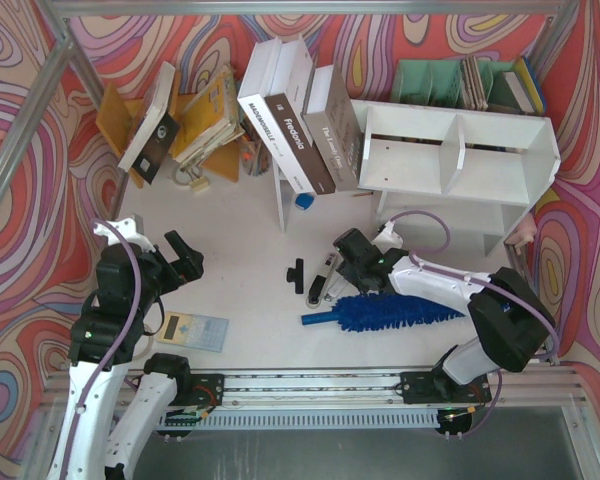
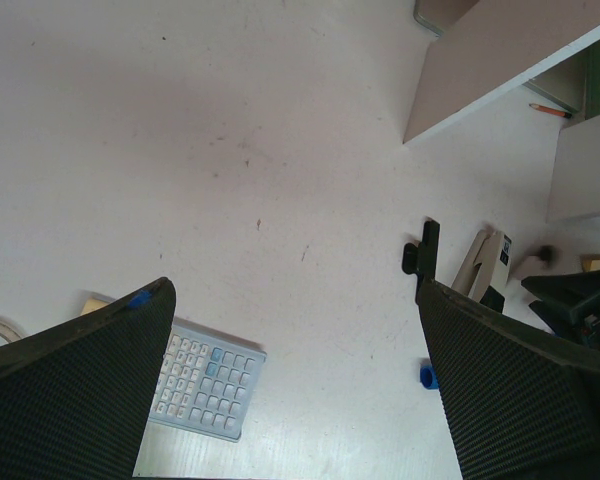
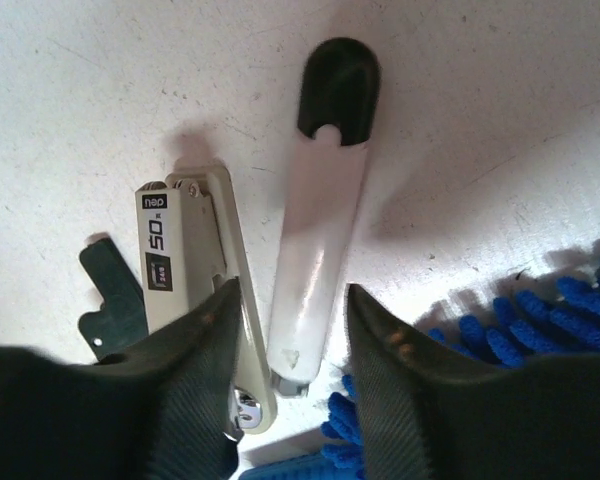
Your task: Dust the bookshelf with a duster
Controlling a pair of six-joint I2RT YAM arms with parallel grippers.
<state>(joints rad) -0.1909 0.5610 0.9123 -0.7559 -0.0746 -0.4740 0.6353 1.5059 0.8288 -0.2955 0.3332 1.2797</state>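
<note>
Duster (image 1: 400, 312): lies flat on desk (image 1: 240, 215), near right, slim handle pointing left, fluffy head partly under right arm. Unheld, so dusting judged not yet begun.

Bookshelf (image 1: 450, 110): stands far right, well apart from duster.

Right gripper (image 3: 290, 300): hangs low just beyond handle end, jaws narrowly apart, straddling slim white tool (image 3: 315, 220) with black tip; stapler (image 3: 185, 260) just left. Clamps nothing visibly; probably off target for handle.

Left gripper (image 1: 185, 258): jaws wide apart, holding nothing; waits near left, by calculator (image 1: 195, 330), out of the way.

The duster (image 3: 540, 320) runs off the edge — partly hidden behind the right pincer (image 3: 292, 295)
</note>
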